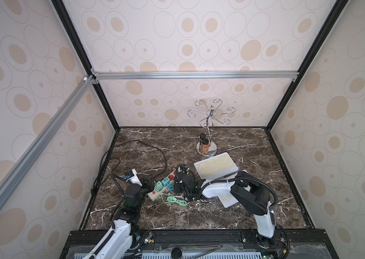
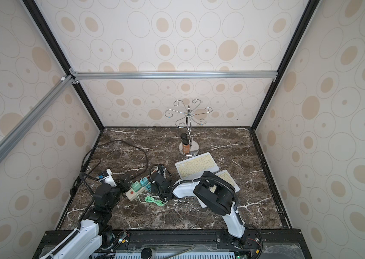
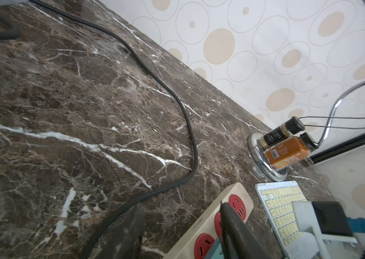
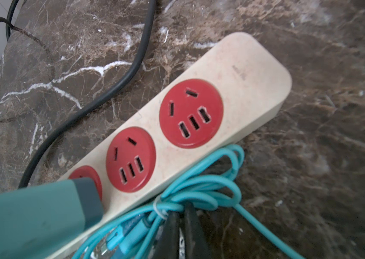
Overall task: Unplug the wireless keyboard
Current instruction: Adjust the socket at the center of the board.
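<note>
The right hand [image 4: 180,216] is pinched closed, apparently on the coiled teal cable [image 4: 201,192] beside the power strip [image 4: 240,74]; the left hand [image 3: 181,205] stands part-open at the strip's 8 o'clock end. The wireless keyboard [image 1: 216,166] lies on the desk [image 1: 199,215] at the strip's 2 o'clock.

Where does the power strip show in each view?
Both top views: power strip, left of centre, between the arms.
Left wrist: low in the frame, partly cut off.
Right wrist: diagonal across the centre.
Shared landmark: the black cord beside it.
</note>
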You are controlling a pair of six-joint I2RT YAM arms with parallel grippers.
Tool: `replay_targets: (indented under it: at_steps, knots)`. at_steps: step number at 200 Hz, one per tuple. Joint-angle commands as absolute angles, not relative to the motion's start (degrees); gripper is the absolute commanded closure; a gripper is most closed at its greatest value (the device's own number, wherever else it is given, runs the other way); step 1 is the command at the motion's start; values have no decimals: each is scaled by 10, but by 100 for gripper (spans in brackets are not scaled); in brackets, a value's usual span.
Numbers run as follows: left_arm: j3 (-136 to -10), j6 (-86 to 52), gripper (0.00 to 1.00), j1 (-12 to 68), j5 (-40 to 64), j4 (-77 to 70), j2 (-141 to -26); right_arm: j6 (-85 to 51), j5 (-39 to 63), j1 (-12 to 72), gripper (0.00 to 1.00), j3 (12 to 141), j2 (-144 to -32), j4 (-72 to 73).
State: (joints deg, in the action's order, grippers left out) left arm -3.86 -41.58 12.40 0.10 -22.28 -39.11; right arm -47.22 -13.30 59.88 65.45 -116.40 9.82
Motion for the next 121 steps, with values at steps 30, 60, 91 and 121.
replay_targets:
  at_steps: [30,60,91,121]
  knots:
    - [-20,-445,47,124,155,-226,-332,-454,-149,586,88,599,-1115,73]
    - [0,-470,48,146,184,-242,-292,-442,-148,586,86,594,-1089,70]
    - [-4,-459,46,164,159,-205,-265,-437,-141,587,85,595,-1071,62]
    - [-22,-439,36,164,83,-165,-259,-441,-132,592,81,568,-1027,69]
